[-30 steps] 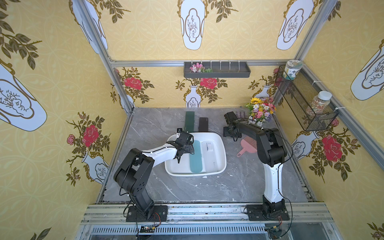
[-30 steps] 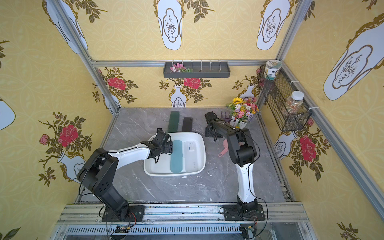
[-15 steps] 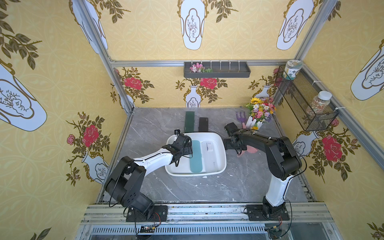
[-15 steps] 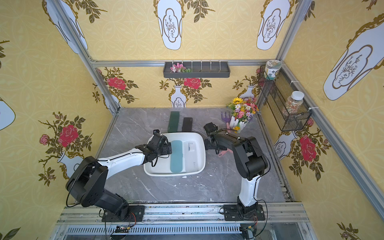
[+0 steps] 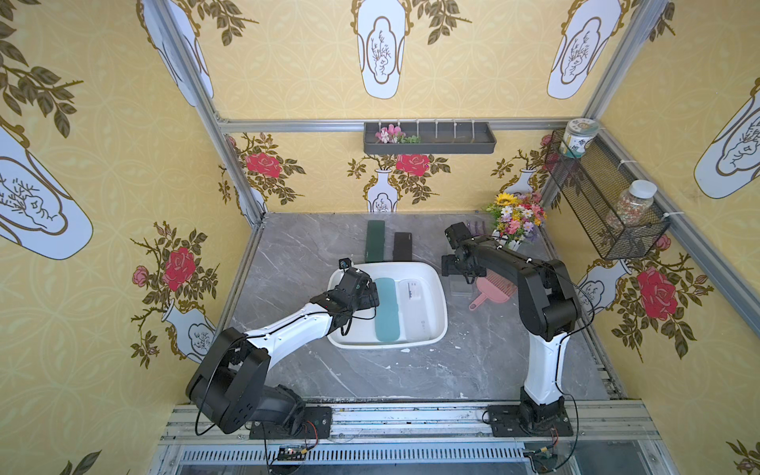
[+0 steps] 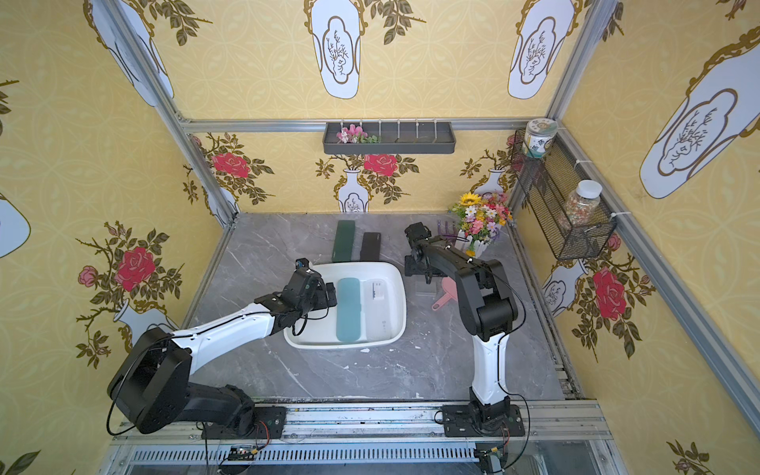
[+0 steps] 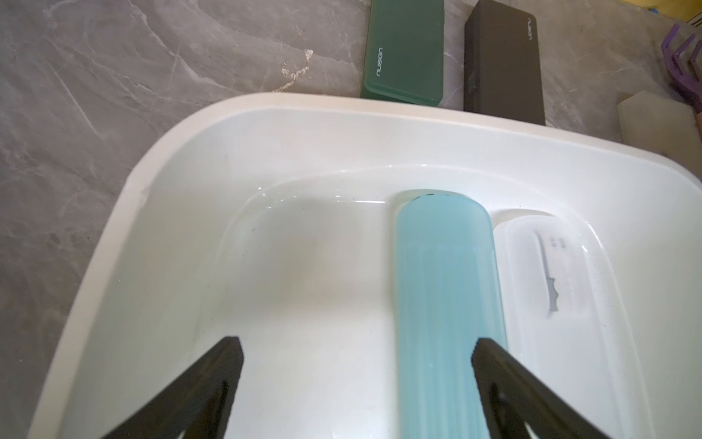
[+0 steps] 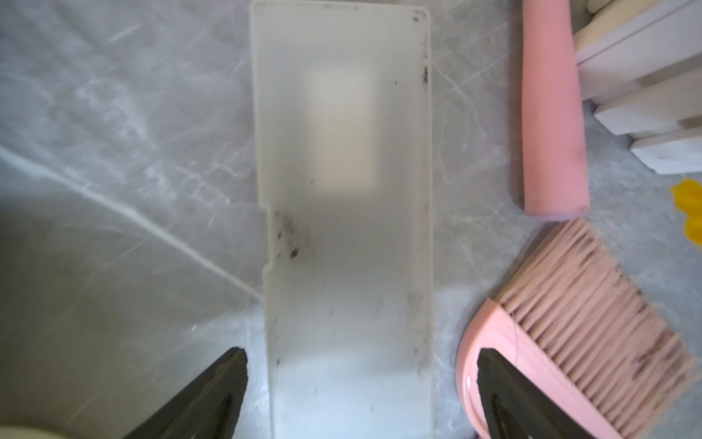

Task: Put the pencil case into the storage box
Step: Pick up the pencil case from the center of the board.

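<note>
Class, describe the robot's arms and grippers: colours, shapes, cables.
The left arm and right arm each combine black joints with one white link, trailing thin black cables. The left gripper and right gripper each have two black tapering fingers.

Pencil case [image 5: 386,309] inside storage box [image 5: 438,296]; brush [image 5: 497,288] right of box.

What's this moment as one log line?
left gripper: open, over white tub | inside: blue case, white case | right gripper: open, aimed at clear case on table | green case, dark case: outside tub
</note>
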`<state>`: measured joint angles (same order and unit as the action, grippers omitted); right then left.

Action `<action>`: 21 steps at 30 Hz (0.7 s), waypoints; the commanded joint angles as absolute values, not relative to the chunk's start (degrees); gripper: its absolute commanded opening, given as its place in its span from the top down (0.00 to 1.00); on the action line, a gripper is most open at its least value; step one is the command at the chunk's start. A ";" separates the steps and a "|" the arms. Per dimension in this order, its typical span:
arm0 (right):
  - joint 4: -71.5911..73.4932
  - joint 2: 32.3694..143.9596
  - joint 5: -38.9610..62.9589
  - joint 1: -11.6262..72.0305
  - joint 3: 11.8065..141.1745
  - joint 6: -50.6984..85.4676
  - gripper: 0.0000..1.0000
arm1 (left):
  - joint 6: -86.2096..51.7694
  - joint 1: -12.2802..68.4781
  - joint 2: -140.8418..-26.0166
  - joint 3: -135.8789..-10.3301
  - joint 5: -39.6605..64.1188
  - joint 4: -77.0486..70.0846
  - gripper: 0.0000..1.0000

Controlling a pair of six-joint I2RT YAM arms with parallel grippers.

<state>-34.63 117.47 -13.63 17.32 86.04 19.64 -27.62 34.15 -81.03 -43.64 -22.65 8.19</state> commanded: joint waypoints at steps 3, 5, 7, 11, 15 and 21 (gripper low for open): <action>-35.87 120.28 -11.32 15.94 90.00 18.87 0.03 | -27.37 34.19 -82.04 -43.58 -22.67 7.47 0.00; -36.03 121.51 -10.14 15.39 91.51 18.69 0.03 | -27.27 34.19 -82.32 -43.63 -22.77 7.34 0.00; -36.21 122.79 -9.40 14.88 92.74 18.50 0.03 | -27.25 34.19 -82.49 -43.47 -22.94 7.16 0.00; -36.14 124.26 -8.15 14.42 93.38 18.35 0.03 | -27.26 34.19 -82.54 -43.00 -23.10 7.07 0.00; -36.04 125.28 -7.88 14.17 93.43 18.13 0.01 | -27.17 34.19 -82.44 -42.86 -23.38 7.06 0.00; -35.32 125.24 -7.72 14.06 92.24 18.23 0.16 | -27.29 34.19 -82.44 -42.34 -23.38 6.68 0.00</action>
